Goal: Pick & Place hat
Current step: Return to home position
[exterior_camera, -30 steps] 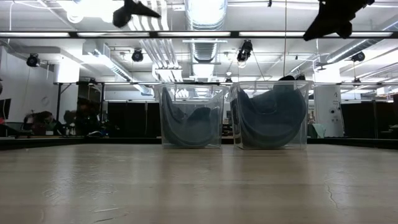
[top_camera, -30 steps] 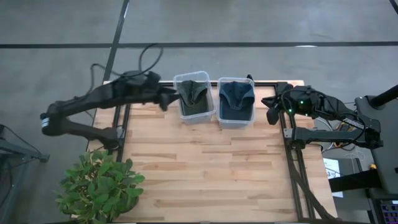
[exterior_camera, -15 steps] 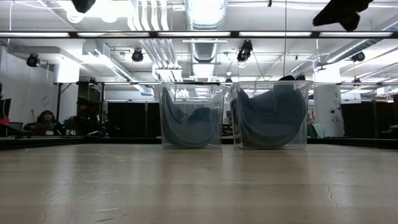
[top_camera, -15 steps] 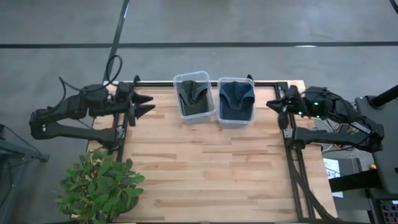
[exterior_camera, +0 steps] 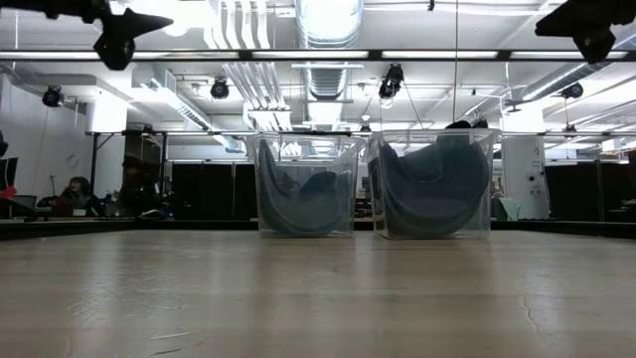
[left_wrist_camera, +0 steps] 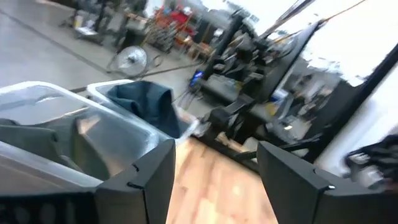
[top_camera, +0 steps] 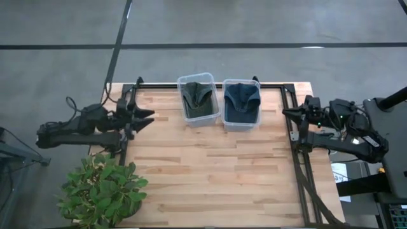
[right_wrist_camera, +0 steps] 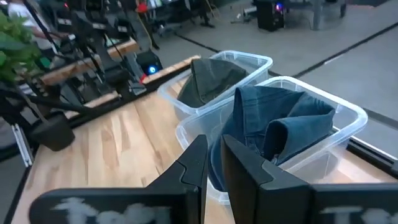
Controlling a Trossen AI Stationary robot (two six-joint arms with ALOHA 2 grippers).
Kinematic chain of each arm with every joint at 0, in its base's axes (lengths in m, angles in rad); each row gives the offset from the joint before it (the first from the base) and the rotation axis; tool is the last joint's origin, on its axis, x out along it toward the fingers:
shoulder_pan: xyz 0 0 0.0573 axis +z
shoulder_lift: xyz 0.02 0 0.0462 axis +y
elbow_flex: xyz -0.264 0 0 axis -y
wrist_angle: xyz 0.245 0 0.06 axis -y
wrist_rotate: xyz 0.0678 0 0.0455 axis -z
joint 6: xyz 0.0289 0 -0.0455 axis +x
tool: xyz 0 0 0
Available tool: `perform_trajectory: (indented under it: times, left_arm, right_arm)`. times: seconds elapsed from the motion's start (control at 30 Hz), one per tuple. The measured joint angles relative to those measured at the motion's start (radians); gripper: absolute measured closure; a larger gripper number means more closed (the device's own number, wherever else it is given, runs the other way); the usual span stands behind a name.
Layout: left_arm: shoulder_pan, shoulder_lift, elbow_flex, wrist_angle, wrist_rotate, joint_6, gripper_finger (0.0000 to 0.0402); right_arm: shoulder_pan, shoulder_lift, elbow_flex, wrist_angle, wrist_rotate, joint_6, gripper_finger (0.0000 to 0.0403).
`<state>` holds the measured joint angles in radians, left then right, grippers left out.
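Observation:
Two clear bins stand side by side at the table's far middle. The left bin (top_camera: 198, 98) holds a dark olive hat (right_wrist_camera: 211, 78), and the right bin (top_camera: 241, 105) holds a blue hat (right_wrist_camera: 280, 124). Each hat lies crumpled inside its bin. My left gripper (top_camera: 149, 118) hovers open over the table's left edge, pointing level toward the bins, with nothing between its fingers (left_wrist_camera: 149, 180). My right gripper (top_camera: 285, 112) hovers shut over the right edge, pointing toward the blue hat's bin, and holds nothing.
A potted plant (top_camera: 102, 191) stands at the near left corner. Black frame rails (top_camera: 299, 165) run along both sides of the table. The wooden top (top_camera: 210, 172) in front of the bins is bare. People sit in the room behind (exterior_camera: 75, 189).
My left gripper has drawn back from the olive hat's bin toward the table's left edge and sunk lower, staying open. My right gripper has pulled back toward the right edge, staying shut. Both hats lie in their bins as before.

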<state>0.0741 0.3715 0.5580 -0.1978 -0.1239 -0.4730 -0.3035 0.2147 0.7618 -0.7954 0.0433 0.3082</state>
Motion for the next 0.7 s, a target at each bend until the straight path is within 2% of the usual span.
perform_trajectory:
  times: [0.33, 0.57, 0.7]
  left_arm:
    - [-0.035, -0.126, -0.238, 0.182, 0.035, -0.021, 0.0184]
    - [-0.046, -0.177, -0.334, 0.201, 0.035, -0.018, 0.0184]
    - [-0.047, -0.211, -0.398, 0.249, 0.036, 0.001, 0.0184]
  right_arm:
    - [0.000, -0.160, -0.217, 0.144, -0.064, 0.026, 0.0360]
    - [0.000, -0.214, -0.360, 0.219, -0.038, 0.030, 0.0360]
    - [0.000, -0.205, -0.410, 0.342, -0.037, 0.029, 0.0360]
